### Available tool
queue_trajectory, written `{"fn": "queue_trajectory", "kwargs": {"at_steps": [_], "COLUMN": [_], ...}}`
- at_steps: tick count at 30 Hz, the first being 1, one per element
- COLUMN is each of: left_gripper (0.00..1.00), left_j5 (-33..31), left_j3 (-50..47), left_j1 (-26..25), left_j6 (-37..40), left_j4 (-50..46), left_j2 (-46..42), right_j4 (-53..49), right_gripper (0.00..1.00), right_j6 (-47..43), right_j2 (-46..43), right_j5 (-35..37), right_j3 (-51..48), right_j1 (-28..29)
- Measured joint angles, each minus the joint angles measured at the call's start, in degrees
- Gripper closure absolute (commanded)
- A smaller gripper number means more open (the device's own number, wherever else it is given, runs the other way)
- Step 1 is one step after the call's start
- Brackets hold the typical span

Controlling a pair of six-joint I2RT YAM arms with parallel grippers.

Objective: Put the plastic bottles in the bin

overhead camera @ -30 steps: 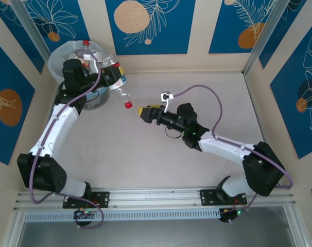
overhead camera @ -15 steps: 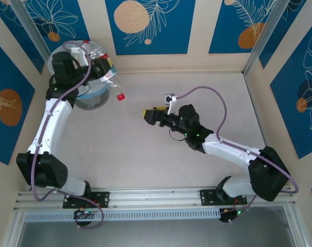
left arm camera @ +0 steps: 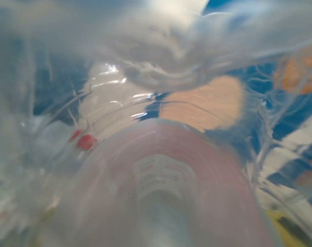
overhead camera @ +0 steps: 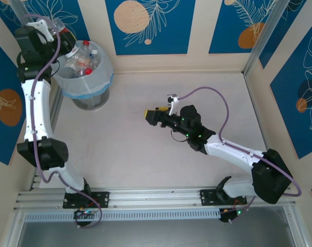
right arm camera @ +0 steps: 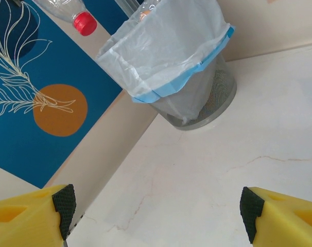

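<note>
Okay so this looks like the drop-off step: the left claw is clamped shut on one plastic bottle and holds it up high, just off the far-left side of the bin. From the left wrist view the bottle is right up against the lens, all blur and pinkish label, so yeah, it's gripped.

Its long axis runs from the claw towards the bin, red cap leading and tipped downward. In the right wrist view the cap sits a bit left of the bin's bag, not touching it and, as far as I can tell, not over the opening yet.

Several bottles are already lying inside the bin. I can't spot any loose ones on the worktop around the bin.

Next move, I reckon: bring the cap end over the middle of the bin, then open up and let it fall in cap first.

The right claw hangs spread wide and empty, well apart from the bin, facing it.
</note>
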Motion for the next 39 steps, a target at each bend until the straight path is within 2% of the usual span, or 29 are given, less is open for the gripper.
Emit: {"fn": "queue_trajectory", "kwargs": {"at_steps": [6, 12, 17, 18, 20, 22, 25, 27, 33, 39], "left_gripper": [0.60, 0.60, 0.58, 0.56, 0.43, 0.34, 0.10, 0.01, 0.01, 0.01], "left_j5": [-5.20, -13.70, -18.36, -18.71, -19.74, -20.79, -22.38, -23.06, -23.32, -23.12], "left_j3": [7.19, 9.77, 15.06, 15.98, 17.51, 17.90, 17.94, 18.01, 18.58, 18.29], "left_j1": [0.59, 0.61, 0.61, 0.61, 0.59, 0.61, 0.61, 0.61, 0.61, 0.61], "left_j6": [5.99, 14.08, 19.10, 19.56, 20.24, 20.68, 20.83, 20.90, 20.52, 16.59], "left_j4": [-3.30, -4.31, -4.83, -5.20, -6.45, -8.20, -11.43, -13.07, -14.84, -15.39], "left_j2": [4.85, 7.98, 15.10, 16.44, 19.23, 20.85, 21.92, 21.94, 20.20, 14.62], "right_j4": [-0.20, -1.42, -2.19, -2.34, -2.36, -2.43, -2.73, -3.15, -4.83, -7.85], "right_gripper": [0.14, 0.14, 0.14, 0.14, 0.14, 0.14, 0.14, 0.14, 0.14, 0.12], "right_j6": [0.02, -0.02, -0.22, -0.22, -0.20, -0.17, -0.20, -0.26, -2.10, -4.09], "right_j2": [-0.28, -1.60, -2.54, -2.60, -2.62, -2.62, -2.82, -3.34, -5.14, -8.63], "right_j5": [0.48, 1.97, 3.19, 3.30, 3.50, 3.85, 4.35, 4.76, 6.84, 11.63], "right_j3": [-0.66, -1.81, -1.86, -1.86, -1.92, -1.92, -2.05, -2.34, -2.45, -3.48], "right_j1": [0.00, 0.00, 0.00, 0.00, 0.00, 0.00, 0.00, 0.00, 0.00, -0.90]}}
